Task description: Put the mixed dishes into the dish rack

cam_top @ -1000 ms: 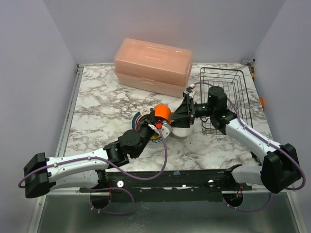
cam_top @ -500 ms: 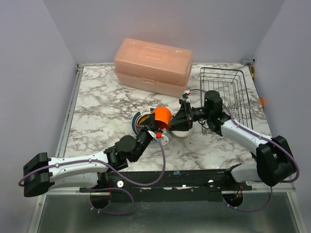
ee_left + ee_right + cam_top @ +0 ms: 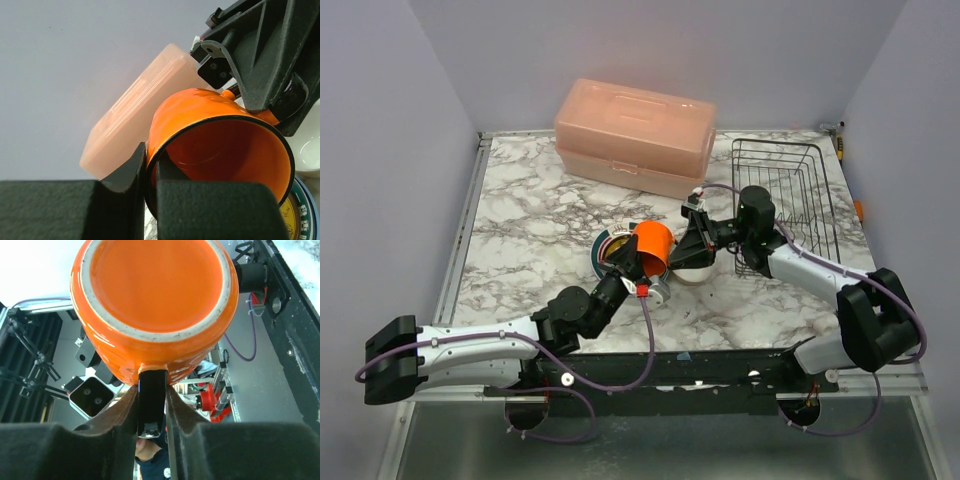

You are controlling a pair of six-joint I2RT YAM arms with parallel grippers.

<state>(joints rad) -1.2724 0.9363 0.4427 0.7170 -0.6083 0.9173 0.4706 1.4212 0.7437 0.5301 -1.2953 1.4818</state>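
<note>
The orange mug (image 3: 653,244) hangs tilted above the table's middle, held between both arms. My left gripper (image 3: 634,264) is shut on its rim, one finger inside and one outside (image 3: 150,161). My right gripper (image 3: 683,238) comes from the right; in the right wrist view its fingers (image 3: 151,405) press both sides of the mug's dark handle (image 3: 151,390), below the mug's base (image 3: 152,295). A patterned plate (image 3: 604,249) and a cream-white bowl (image 3: 696,271) lie under the mug. The black wire dish rack (image 3: 790,195) stands at the right, holding nothing that I can see.
A big pink lidded box (image 3: 635,135) sits at the back centre, behind the mug. The rack is close to the table's right edge. The right arm's forearm hangs over the rack's near end.
My right gripper has closed on the mug's handle from wide open. The left arm has shifted the mug slightly, its grip unchanged.
</note>
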